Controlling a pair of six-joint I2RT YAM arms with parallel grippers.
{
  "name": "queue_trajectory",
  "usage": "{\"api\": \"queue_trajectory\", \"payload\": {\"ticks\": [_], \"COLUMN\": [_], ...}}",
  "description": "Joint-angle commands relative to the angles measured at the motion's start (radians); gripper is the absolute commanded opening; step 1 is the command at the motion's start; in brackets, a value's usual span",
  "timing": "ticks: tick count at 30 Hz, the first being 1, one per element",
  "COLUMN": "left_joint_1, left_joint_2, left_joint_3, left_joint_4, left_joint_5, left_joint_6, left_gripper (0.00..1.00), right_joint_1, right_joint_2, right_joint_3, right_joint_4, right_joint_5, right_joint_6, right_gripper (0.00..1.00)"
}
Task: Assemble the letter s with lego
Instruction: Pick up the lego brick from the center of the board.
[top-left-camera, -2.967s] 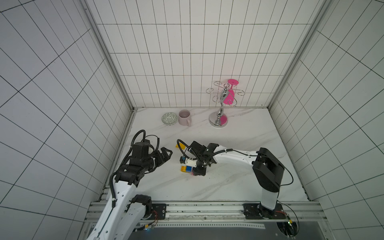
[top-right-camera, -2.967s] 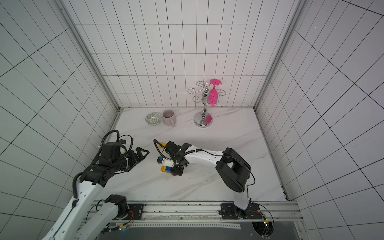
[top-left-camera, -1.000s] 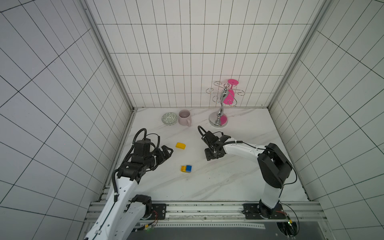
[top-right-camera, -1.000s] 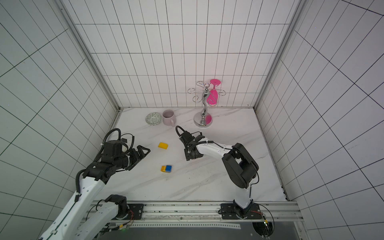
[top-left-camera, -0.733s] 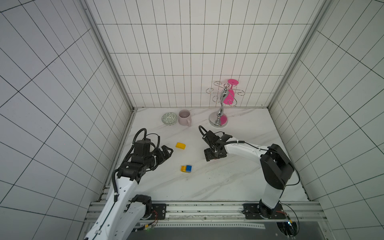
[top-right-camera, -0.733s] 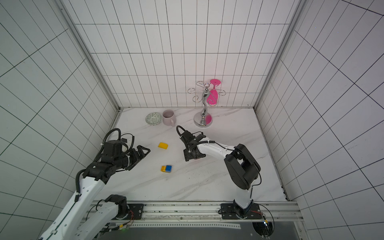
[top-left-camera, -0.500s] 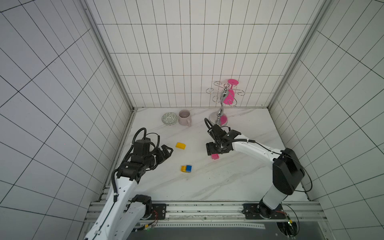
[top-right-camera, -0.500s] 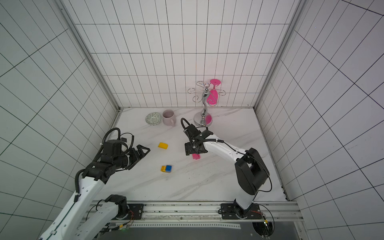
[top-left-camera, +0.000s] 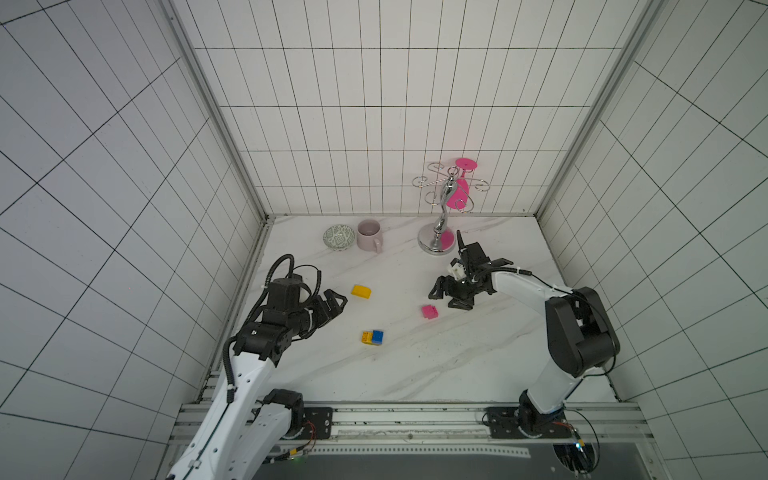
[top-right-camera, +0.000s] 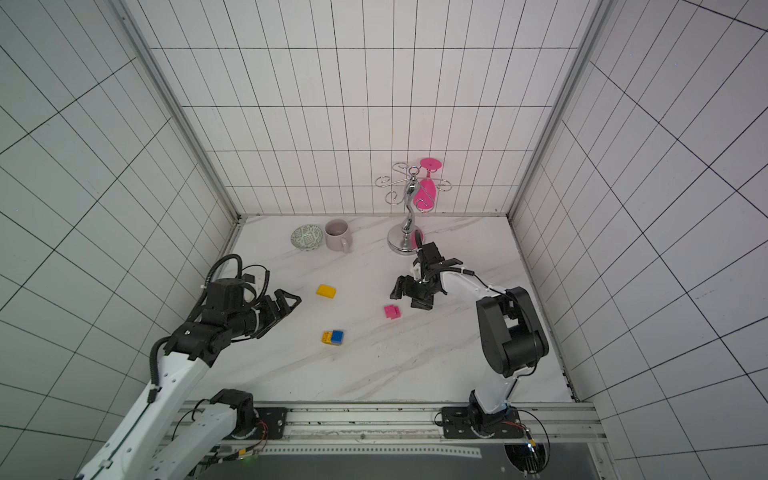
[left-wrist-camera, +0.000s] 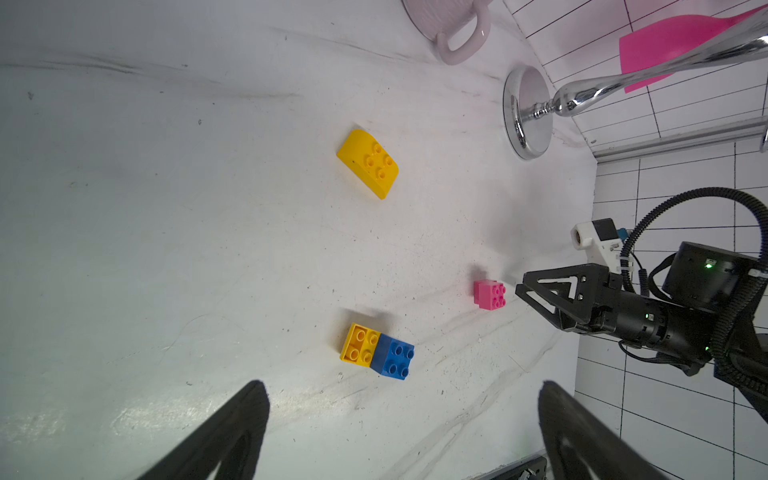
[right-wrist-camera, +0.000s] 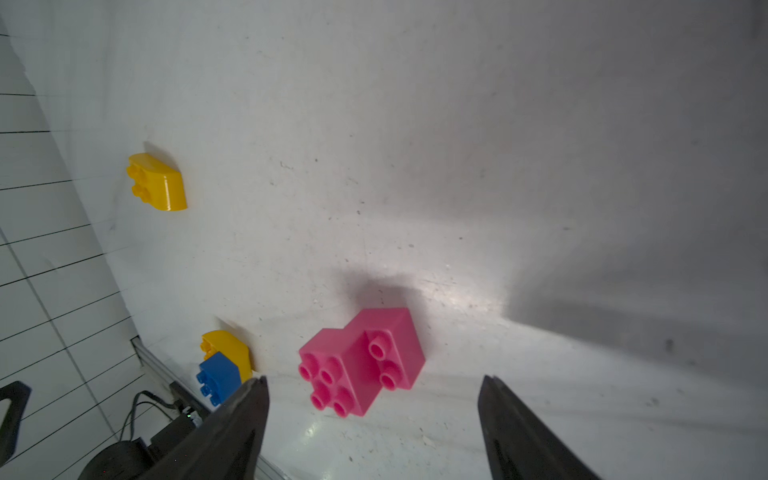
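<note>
Two pink bricks joined in a step (top-left-camera: 430, 311) (top-right-camera: 392, 311) (right-wrist-camera: 361, 359) lie on the marble table, studs up. My right gripper (top-left-camera: 446, 298) (top-right-camera: 409, 297) (right-wrist-camera: 372, 381) hovers open just behind them, holding nothing. A yellow brick joined to a blue one (top-left-camera: 372, 337) (left-wrist-camera: 376, 350) lies nearer the front. A loose yellow brick (top-left-camera: 360, 291) (left-wrist-camera: 368, 163) rests further left and back. My left gripper (top-left-camera: 332, 305) (left-wrist-camera: 403, 384) is open and empty at the left, pointing towards the bricks. No letter s shows.
A pale mug (top-left-camera: 369, 235) and a patterned bowl (top-left-camera: 339, 237) stand at the back left. A chrome rack (top-left-camera: 436, 243) holding a pink glass (top-left-camera: 458, 192) stands at the back, close behind my right wrist. Tiled walls enclose the table.
My right gripper opened and let go of the pink pair, which now lies on the table, and drew back a little to the right. The left arm stayed put.
</note>
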Motion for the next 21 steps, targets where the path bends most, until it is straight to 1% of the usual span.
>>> {"api": "queue_trajectory", "payload": {"ticks": [1,6,10,15,17,18,19,20,21], "left_joint_1": [-0.005,-0.008,-0.011,-0.013,-0.012,-0.012,-0.012,-0.012,-0.012], "left_joint_2": [-0.003,-0.012,-0.019,-0.032,-0.036,-0.037,-0.038,-0.04,-0.041], "left_joint_3": [0.037,0.032,0.032,0.026,0.023,0.023,0.023,0.023,0.021], "left_joint_4": [-0.011,-0.02,-0.034,-0.045,-0.047,-0.047,-0.047,-0.047,-0.048], "left_joint_5": [-0.022,-0.024,-0.031,-0.035,-0.036,-0.037,-0.036,-0.036,-0.036], "left_joint_6": [0.025,0.028,0.038,0.042,0.041,0.04,0.04,0.039,0.039], "left_gripper": [0.98,0.98,0.98,0.98,0.98,0.98,0.98,0.98,0.98], "right_joint_1": [0.009,0.013,0.035,0.09,0.106,0.109,0.108,0.106,0.105], "right_joint_2": [0.016,0.015,0.017,0.015,0.007,-0.003,-0.015,-0.031,-0.05], "right_joint_3": [-0.078,-0.146,-0.155,-0.165,-0.178,-0.183,-0.187,-0.187,-0.17], "right_joint_4": [0.143,0.252,0.286,0.329,0.34,0.333,0.313,0.275,0.192], "right_joint_5": [-0.122,-0.151,-0.159,-0.169,-0.17,-0.168,-0.16,-0.144,-0.103], "right_joint_6": [0.122,0.219,0.243,0.28,0.281,0.28,0.278,0.245,0.173], "right_gripper": [0.83,0.84,0.84,0.85,0.85,0.89,0.89,0.89,0.89]}}
